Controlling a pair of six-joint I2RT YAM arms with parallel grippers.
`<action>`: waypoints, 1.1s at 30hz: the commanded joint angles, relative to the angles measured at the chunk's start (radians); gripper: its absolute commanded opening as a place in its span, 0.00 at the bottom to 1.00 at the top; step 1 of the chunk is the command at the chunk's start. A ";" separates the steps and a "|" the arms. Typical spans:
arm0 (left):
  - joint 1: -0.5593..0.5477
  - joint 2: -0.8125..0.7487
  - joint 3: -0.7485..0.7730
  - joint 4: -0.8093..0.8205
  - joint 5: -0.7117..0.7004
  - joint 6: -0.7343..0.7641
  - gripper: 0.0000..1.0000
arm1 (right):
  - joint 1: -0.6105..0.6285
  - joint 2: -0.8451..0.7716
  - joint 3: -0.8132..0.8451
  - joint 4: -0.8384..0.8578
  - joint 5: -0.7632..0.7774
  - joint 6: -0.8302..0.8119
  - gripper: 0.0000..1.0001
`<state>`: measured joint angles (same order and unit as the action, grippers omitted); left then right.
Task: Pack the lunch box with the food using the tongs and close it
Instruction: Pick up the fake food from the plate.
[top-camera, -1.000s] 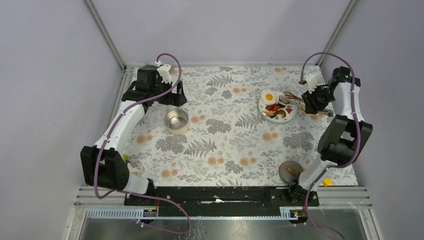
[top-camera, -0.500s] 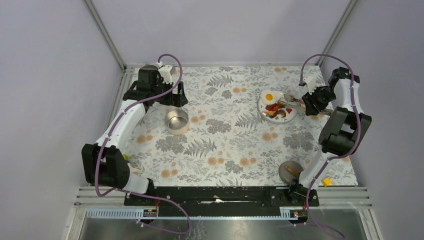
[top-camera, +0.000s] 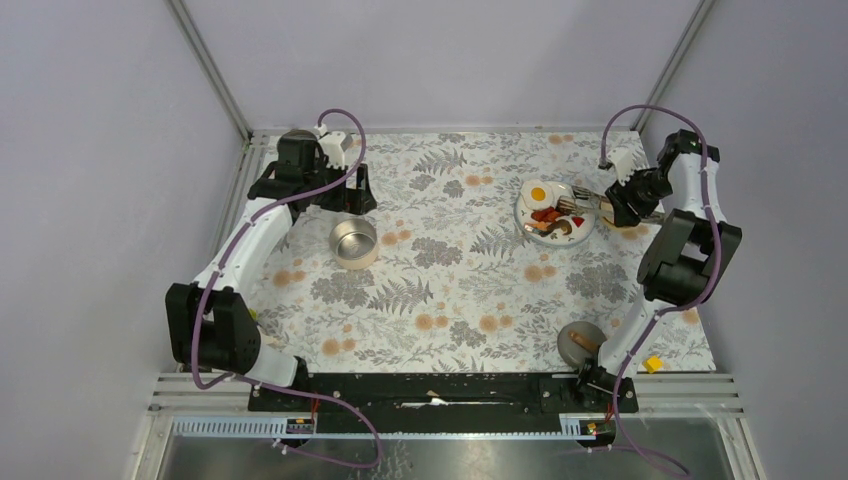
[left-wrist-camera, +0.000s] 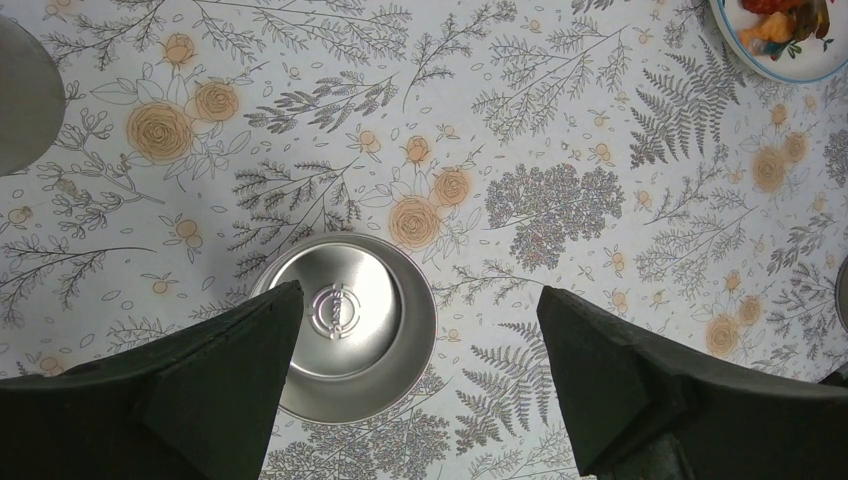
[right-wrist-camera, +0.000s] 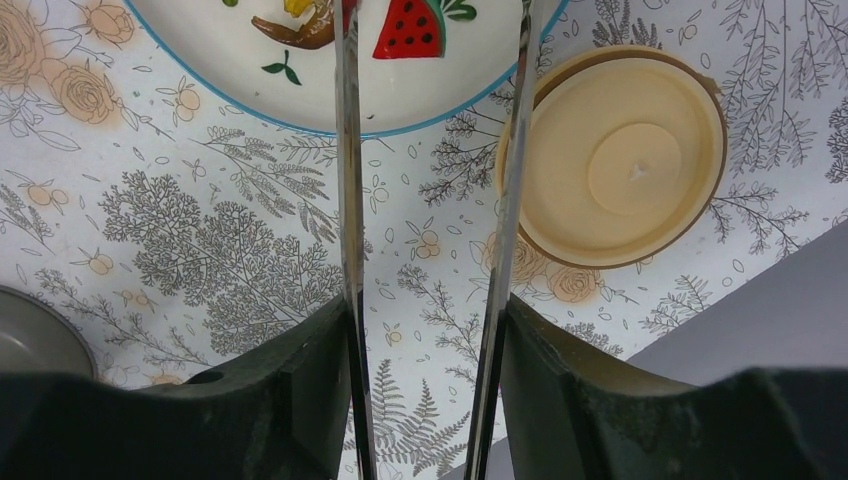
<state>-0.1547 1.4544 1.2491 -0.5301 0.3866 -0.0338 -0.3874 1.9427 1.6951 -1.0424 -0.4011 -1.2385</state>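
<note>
Overhead, a floral-print surface (top-camera: 450, 290) sits between plain lilac walls (top-camera: 450, 60). A cream lid (right-wrist-camera: 625, 155) lies just beside the white plate (right-wrist-camera: 440, 90). The right end effector (right-wrist-camera: 425, 310) pinches the tongs (right-wrist-camera: 347, 150), their tips over the plate's food (right-wrist-camera: 410, 28). The left end effector (left-wrist-camera: 418, 295), spread wide, hangs above the steel lunch box (left-wrist-camera: 345, 320).
</note>
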 joint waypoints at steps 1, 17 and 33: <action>0.000 0.012 0.021 0.024 0.028 0.006 0.99 | -0.003 0.011 0.022 -0.036 0.012 -0.050 0.58; 0.001 0.020 0.027 0.023 0.025 0.002 0.99 | -0.005 0.102 0.121 -0.073 0.017 -0.045 0.52; 0.000 0.040 0.038 0.025 0.030 -0.005 0.99 | -0.016 0.161 0.180 -0.138 0.012 -0.039 0.54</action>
<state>-0.1547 1.5013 1.2499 -0.5297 0.3935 -0.0349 -0.3996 2.0766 1.8217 -1.1278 -0.4007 -1.2781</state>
